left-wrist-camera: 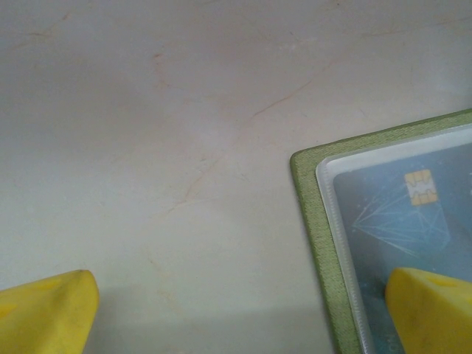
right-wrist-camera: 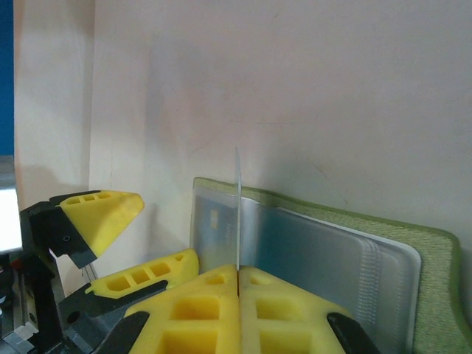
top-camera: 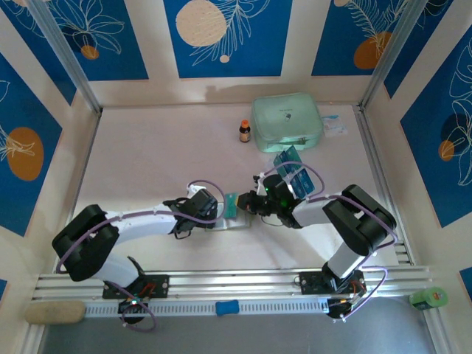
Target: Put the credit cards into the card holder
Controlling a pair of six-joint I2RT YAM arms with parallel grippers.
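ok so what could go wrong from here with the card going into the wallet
1. The right gripper pinches the card by one end, tilted and nearly flat over the wallet. Pushed against the clear pocket, it may twist or slip instead of sliding in.
2. Just one finger of the open left gripper sits over the wallet, so a push could shift it.
3. One pocket already holds a chip card; aiming there could jam.
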